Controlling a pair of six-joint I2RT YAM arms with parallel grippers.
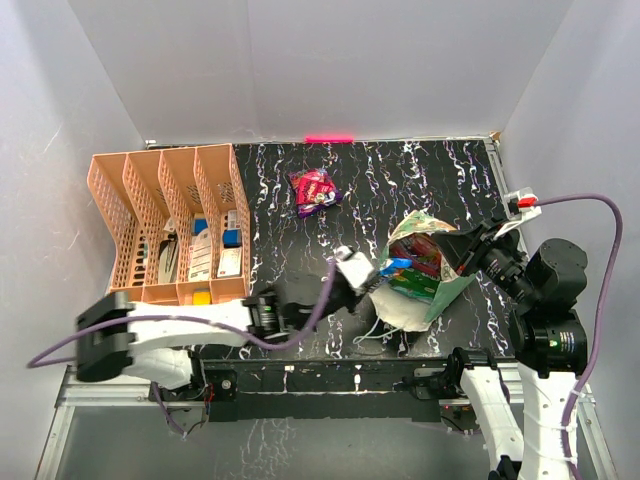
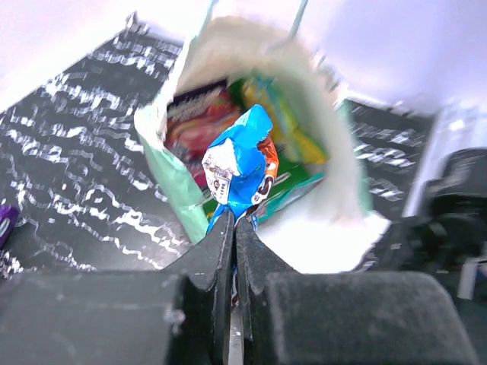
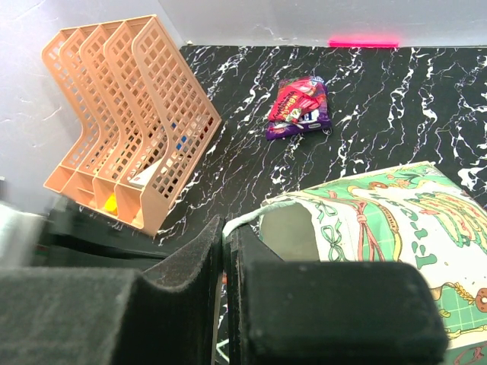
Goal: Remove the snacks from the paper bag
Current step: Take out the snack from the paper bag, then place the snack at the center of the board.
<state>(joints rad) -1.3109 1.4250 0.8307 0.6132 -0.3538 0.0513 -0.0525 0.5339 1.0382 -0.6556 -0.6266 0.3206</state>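
left tool (image 2: 234,222): clamped on blue glossy packet (image 2: 243,163) | right tool (image 3: 226,237): pinching rim of cream green-printed paper bag (image 3: 380,220)

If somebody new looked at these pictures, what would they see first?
Probably the bright blue packet pinched in the left gripper, right at the mouth of the paper bag, with a red packet further inside. Next comes the purple and red packet lying alone on the black marbled table, and the big orange slotted tray along the table's left side.
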